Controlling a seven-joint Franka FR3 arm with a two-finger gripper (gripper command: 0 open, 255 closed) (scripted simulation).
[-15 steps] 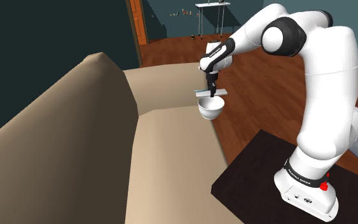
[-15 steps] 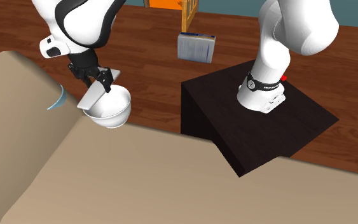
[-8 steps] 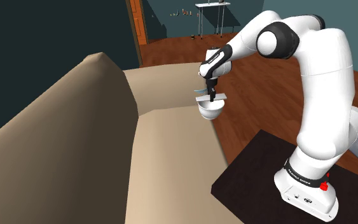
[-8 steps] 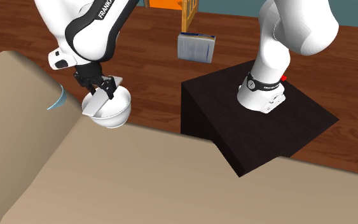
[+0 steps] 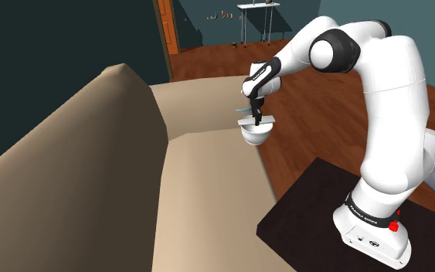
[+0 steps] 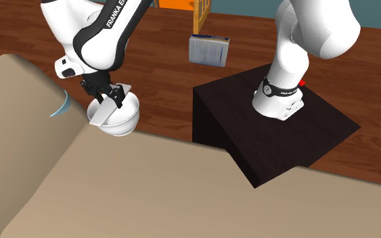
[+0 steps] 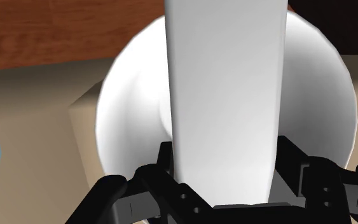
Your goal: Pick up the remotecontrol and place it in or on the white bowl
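Note:
The remote control (image 7: 225,83) is a flat pale grey slab, clasped between my black fingers (image 7: 161,167). My gripper (image 5: 257,117) holds it level just over the white bowl (image 5: 256,134), which sits at the edge of the tan sofa seat. From the second exterior view the remote (image 6: 101,113) lies across the bowl's (image 6: 124,120) rim, with the gripper (image 6: 106,96) right above. Along the gripper, the bowl's white inside (image 7: 130,105) spreads on both sides of the remote. Whether the remote touches the rim I cannot tell.
The tan sofa (image 5: 100,185) has a tall backrest at the shoulder view's left. A light blue thing (image 6: 61,105) lies on the sofa beside the bowl. My stand (image 6: 270,135) is a dark box on the wood floor; a grey book-like thing (image 6: 208,50) lies behind it.
The gripper has sunk with the remote toward the bowl and shifted slightly, bringing the remote from above the rim down to rim level. The fingers stay shut on it.

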